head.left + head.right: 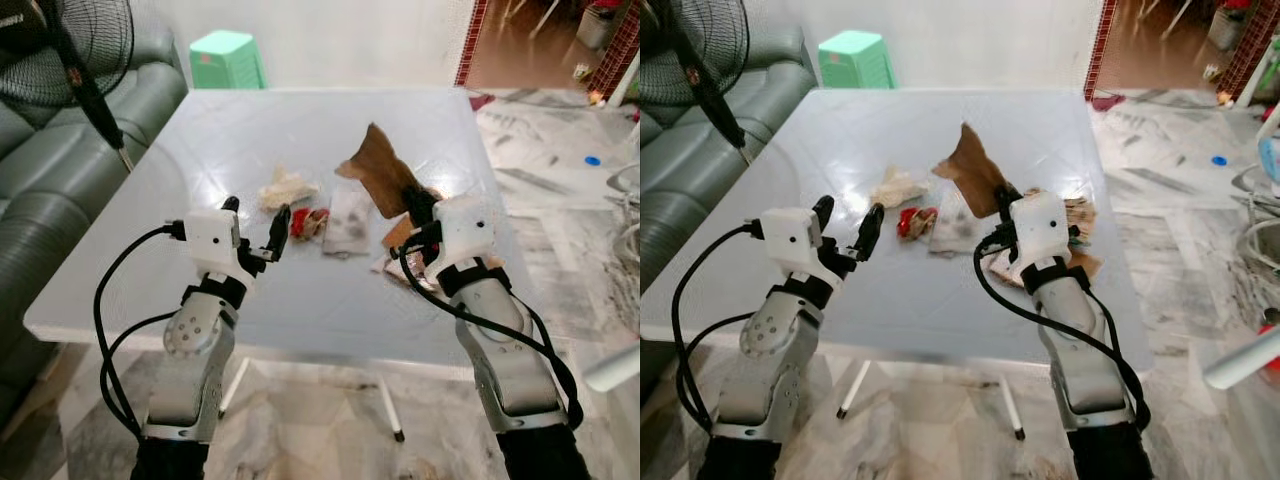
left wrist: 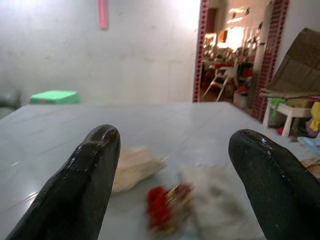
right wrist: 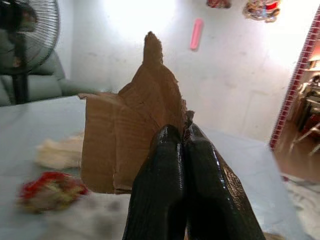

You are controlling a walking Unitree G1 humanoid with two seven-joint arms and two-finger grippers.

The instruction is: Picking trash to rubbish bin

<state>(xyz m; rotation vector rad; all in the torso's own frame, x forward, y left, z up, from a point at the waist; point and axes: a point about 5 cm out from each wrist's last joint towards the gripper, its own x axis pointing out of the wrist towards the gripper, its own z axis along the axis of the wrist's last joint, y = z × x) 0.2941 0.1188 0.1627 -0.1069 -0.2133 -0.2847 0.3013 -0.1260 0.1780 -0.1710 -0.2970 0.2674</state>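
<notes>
The right gripper (image 3: 184, 137) has its two black fingers pressed together on a torn piece of brown cardboard (image 1: 378, 172) — pinching its lower edge and holding it up off the pale bench (image 1: 250, 130), over the right part of the pile. The cardboard stands tilted, its ragged point aimed far and up.

The left gripper (image 1: 256, 226) hovers above the bench near its front edge, fingers spread apart with nothing between them, pointing at the trash. Just beyond it lie a crumpled cream wrapper (image 1: 284, 187), a small red wrapper (image 1: 305, 222) and a grey, dirty tissue (image 1: 349, 222) side by side, the red one between the other two. More brownish scraps (image 1: 1078, 215) lie on the bench under and to the right of the right wrist.

Far off stand a green stool (image 1: 226, 58) and, at the left, a sofa (image 1: 40, 150) with a fan (image 1: 70, 50) — well apart from the trash.
</notes>
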